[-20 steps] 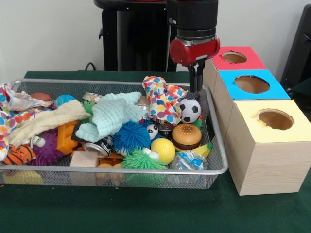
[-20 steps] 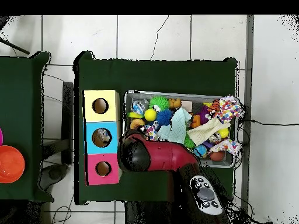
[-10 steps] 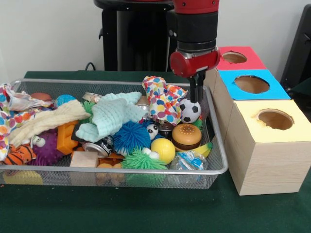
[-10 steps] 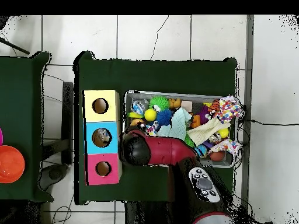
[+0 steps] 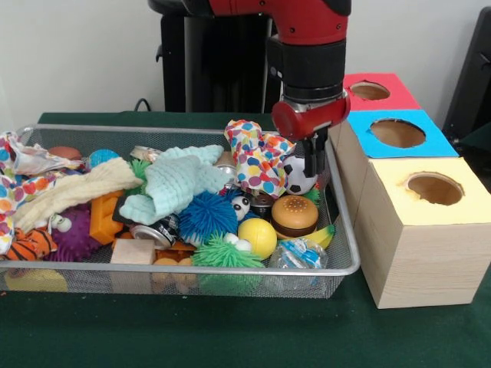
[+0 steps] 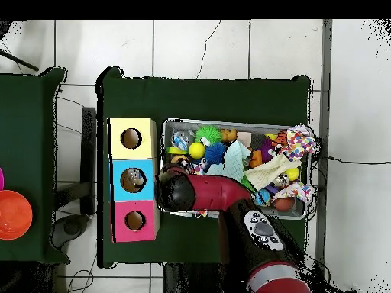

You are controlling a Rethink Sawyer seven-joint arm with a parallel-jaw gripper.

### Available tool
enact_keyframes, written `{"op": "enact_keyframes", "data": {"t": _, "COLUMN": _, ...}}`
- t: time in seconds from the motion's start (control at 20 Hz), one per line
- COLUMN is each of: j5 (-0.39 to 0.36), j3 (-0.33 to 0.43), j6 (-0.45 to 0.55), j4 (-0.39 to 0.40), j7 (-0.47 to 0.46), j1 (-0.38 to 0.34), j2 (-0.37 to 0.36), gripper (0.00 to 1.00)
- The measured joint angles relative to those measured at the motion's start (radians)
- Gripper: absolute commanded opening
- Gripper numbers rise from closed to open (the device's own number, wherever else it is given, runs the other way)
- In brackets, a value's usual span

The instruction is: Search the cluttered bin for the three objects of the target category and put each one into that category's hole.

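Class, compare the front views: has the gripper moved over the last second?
Yes. The gripper has come down and toward the camera: it was above the bin's far rim, and now it hangs in front of the soccer ball.

No readable text, labels, brands or numbers in either view. The crushed drink can (image 5: 156, 231) in the wire bin (image 5: 345, 253) shows print too small to make out. The clear wrapper (image 5: 299, 253) carries blue markings, illegible. The box tops are plain colour, unmarked.
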Motion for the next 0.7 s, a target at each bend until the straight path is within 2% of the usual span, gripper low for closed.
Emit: {"op": "enact_keyframes", "data": {"t": 0.7, "j5": 0.000, "j3": 0.012, "j6": 0.000, "j4": -0.039, "j7": 0.000, "j1": -0.001, "j2": 0.078, "gripper": 0.00}}
